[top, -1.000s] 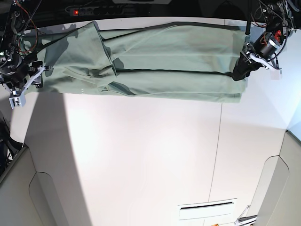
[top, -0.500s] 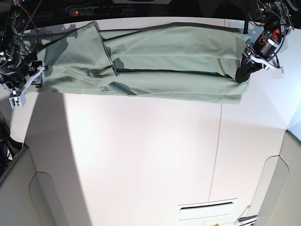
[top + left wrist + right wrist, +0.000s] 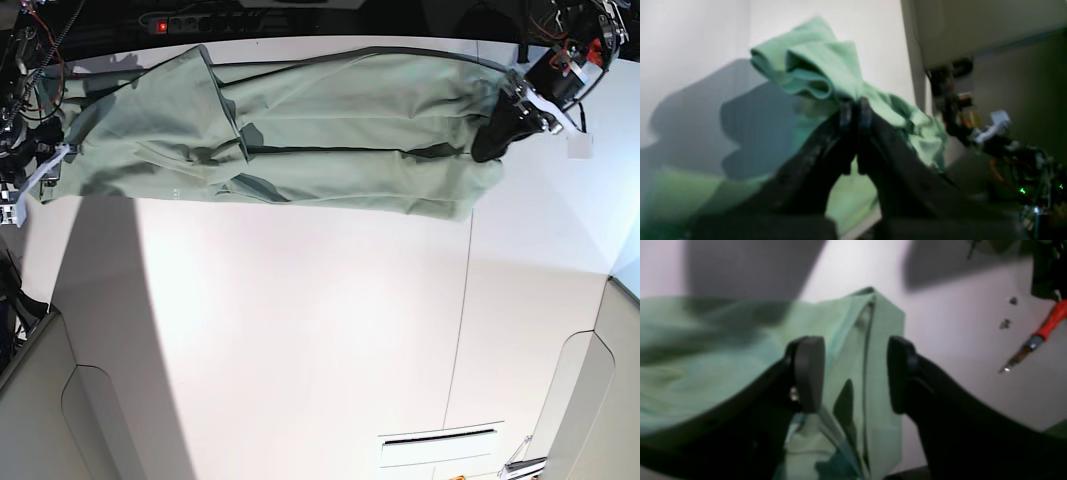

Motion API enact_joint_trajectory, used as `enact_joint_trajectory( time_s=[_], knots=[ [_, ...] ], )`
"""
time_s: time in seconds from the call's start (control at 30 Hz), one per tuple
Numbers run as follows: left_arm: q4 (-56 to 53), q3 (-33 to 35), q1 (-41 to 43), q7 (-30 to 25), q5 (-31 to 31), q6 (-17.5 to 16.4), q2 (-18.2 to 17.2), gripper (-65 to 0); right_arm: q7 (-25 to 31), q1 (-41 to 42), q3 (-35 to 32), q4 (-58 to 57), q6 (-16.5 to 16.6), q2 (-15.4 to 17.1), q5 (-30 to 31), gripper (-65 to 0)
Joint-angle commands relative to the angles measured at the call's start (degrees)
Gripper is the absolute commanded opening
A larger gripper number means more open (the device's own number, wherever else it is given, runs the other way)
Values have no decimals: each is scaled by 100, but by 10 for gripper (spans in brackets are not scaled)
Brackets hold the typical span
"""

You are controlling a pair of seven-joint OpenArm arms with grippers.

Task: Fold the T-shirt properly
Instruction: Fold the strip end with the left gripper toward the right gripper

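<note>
The T-shirt point(image 3: 300, 140) is lying stretched across the far side of the white tabletop point(image 3: 300, 330), running almost from one arm to the other. At its one end the left hand point(image 3: 497, 138) is gripping the cloth; at the other the right hand point(image 3: 30, 185) is sitting just off the corner, at the tabletop's edge.

The shirt is showing pale sage green with a thin dark line along its edges and along a fold through its middle. It is lying in long lengthwise layers, with a sleeve flap turned over towards the right arm's end. Near the left hand the fabric is puckering into creases, and in the left wrist view it is bunching up in rolled folds point(image 3: 813, 73) over the fingertips.

The left hand point(image 3: 855, 111) is pressed together, pinching a gather of the shirt between its dark fingers. The right hand point(image 3: 855, 373) is standing spread wide, its pads point(image 3: 808, 373) apart, with a folded corner of the shirt point(image 3: 870, 350) lying beneath the gap; it is holding nothing
</note>
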Motion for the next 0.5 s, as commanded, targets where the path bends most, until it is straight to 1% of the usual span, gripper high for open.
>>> enact_joint_trajectory(
  time_s=[0.0, 0.07, 0.1, 0.27, 0.37, 0.47],
  knots=[
    [186, 138, -59, -118, -192, -56, -37, -650, 111, 44, 61, 87, -31, 96, -15, -353],
    [223, 590, -101, -127, -140, -56, -13, -650, 111, 44, 61, 87, -31, 94, -13, -353],
    [221, 850, -131, -175, -11, -56, 13, -650, 111, 44, 61, 87, -31, 96, -13, -353],
    [221, 2085, -479, -610, 826, -56, 243, -650, 109, 44, 61, 87, -31, 96, -11, -353],
    [221, 2656, -748, -691, 1246, -56, 422, -650, 109, 42, 61, 87, -28, 96, -13, -353],
    [219, 3132, -944, -887, 1696, -56, 535, -650, 109, 42, 61, 87, -28, 96, 26, -353]
  ],
)
